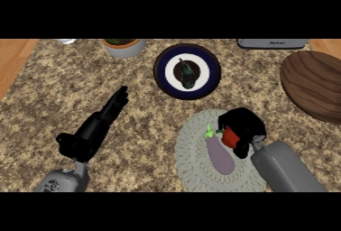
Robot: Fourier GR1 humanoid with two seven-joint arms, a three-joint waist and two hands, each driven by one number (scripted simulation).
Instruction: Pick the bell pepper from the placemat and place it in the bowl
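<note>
Our right hand's fingers [248, 118] are curled over a red bell pepper [230, 136], closing round it so that only a red patch shows beneath the black palm at the hand's seven o'clock side. The right hand [243, 128] sits over the upper right part of a pale, round woven placemat [193, 168], and we cannot tell whether the pepper is touching the mat or just lifted off it. Just beside the pepper, at its seven o'clock, a purple eggplant [221, 155] with a green stem lies on the placemat, running toward five o'clock. The grey forearm [286, 169] leaves the hand toward the lower right edge.

At twelve o'clock from the placemat stands a dark blue bowl [164, 76] with a white inside, holding a small dark vegetable we cannot name for certain. At two o'clock, near the right edge, lies a dark wooden board [314, 85].

Our left hand [100, 124] holds nothing; its fingers are straight and together, pointing to one o'clock over the speckled stone worktop [80, 76], well apart from the placemat at its nine o'clock.

Along the far edge we see a grey pot [125, 48] with something green in it and a grey appliance [273, 43], only partly in view.
</note>
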